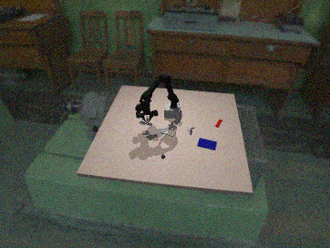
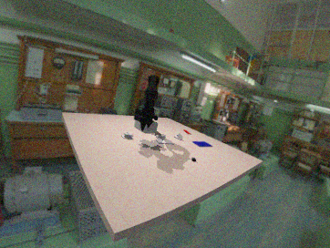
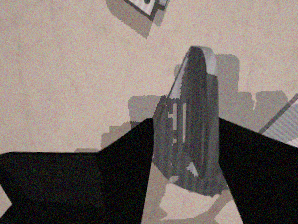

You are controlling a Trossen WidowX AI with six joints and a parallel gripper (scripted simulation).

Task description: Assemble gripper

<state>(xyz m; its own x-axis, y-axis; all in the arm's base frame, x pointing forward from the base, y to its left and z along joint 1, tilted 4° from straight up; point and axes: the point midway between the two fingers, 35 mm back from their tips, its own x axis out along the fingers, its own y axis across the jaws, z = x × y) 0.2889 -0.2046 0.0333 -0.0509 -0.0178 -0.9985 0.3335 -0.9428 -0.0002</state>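
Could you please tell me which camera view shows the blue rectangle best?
The top view: the blue rectangle shows its full outline there. The exterior view flattens it; the wrist view misses it.

Grain is speckling every view; hard grey shadows are falling across the counter before a dim, blurry room.

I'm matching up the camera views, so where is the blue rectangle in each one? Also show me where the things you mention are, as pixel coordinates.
Top: the blue rectangle [image 1: 207,144] [image 2: 202,144] lies on the tabletop [image 1: 105,157] [image 2: 118,201] [image 3: 50,60], right of centre.
Exterior: right of the picture's centre, on the tabletop's far half.
Wrist: not in it.
Shared landmark: the pale tabletop, in all three.
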